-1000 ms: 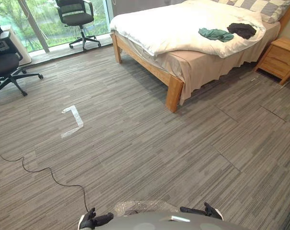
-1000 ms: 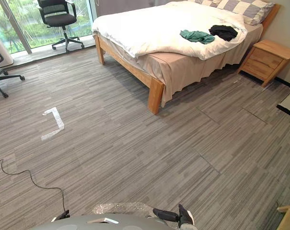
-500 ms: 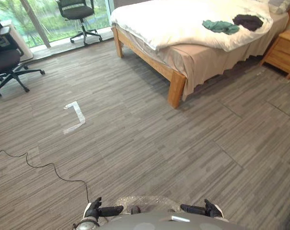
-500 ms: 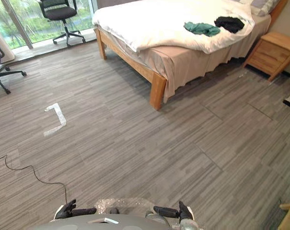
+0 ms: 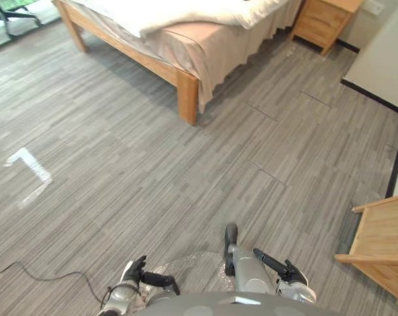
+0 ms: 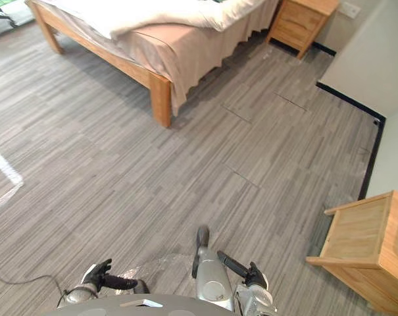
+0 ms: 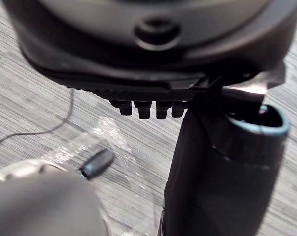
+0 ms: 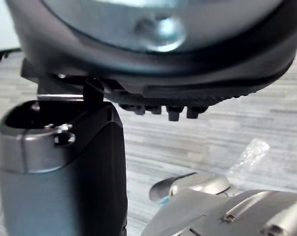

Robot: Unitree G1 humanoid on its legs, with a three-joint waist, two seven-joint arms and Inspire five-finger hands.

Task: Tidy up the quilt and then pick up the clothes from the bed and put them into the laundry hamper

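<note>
Swinging right, the head camera has pushed the bed and its white quilt into the upper left corner, well apart from the robot. The left robot hand and right robot hand hang low, fingers loosely spread, empty, so tidying looks unstarted.

Quilt on bed; nightstand beside it

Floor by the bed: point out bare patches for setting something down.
Widest bare floor lies between the bed leg and the tape mark. A second stretch runs from the bed to the wooden cabinet. Tight by the nightstand.
</note>
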